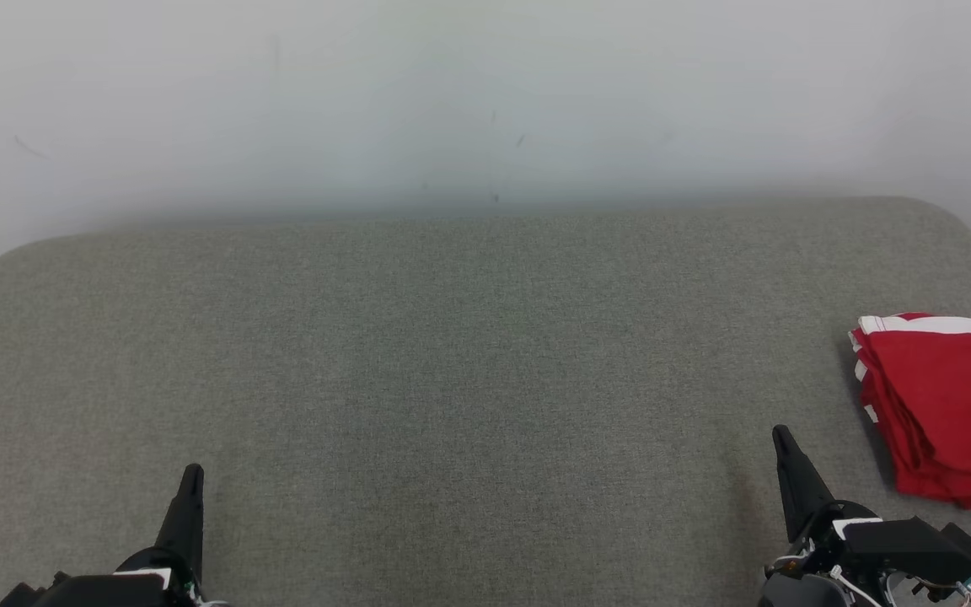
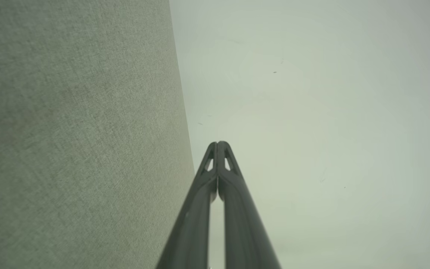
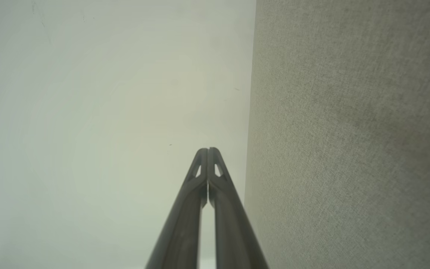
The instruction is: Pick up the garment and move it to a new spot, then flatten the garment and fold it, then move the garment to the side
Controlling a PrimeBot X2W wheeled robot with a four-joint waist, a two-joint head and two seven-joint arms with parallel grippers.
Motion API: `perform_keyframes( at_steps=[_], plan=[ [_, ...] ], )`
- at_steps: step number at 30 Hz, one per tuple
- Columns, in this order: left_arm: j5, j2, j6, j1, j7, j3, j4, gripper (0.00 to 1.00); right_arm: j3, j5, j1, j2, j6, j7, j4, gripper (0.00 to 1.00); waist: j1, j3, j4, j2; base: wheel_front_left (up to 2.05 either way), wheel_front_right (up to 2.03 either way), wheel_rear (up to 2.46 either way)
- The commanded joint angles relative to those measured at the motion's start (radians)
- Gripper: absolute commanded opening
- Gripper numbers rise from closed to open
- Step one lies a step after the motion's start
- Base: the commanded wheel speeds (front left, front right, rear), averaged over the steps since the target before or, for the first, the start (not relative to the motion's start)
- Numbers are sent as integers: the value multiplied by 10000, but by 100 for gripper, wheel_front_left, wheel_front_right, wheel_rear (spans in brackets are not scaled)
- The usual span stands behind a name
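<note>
The red garment [image 1: 941, 405] was laid at the cushion's [image 1: 452, 379] right edge, seemingly lengthwise toward the wall [image 1: 485, 101]; left gripper [image 1: 191, 474] and right gripper [image 1: 781, 437] were closed.

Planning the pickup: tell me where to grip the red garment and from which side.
Grip the layered left edge of the red garment, pinching all folds together. The stack's edges show there, facing the shut right gripper, so probably come in low from the left along the grey cushion. Its right side is out of frame.
</note>
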Motion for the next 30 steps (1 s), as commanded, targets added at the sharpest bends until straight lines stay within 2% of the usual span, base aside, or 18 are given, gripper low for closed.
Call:
perform_keyframes(
  at_steps=[1, 30],
  plan=[
    [-52, 33, -17, -102, -1, 28, 0, 0, -1, 17, -49, 27, -21, 23, -30, 0, 0, 0, 0, -1, 0, 0, 0],
    [-50, 32, -17, -99, -2, 26, 1, 0, 1, 19, -47, 27, -21, 21, -29, 0, 0, 0, 0, -1, 0, 0, 0]
  ],
)
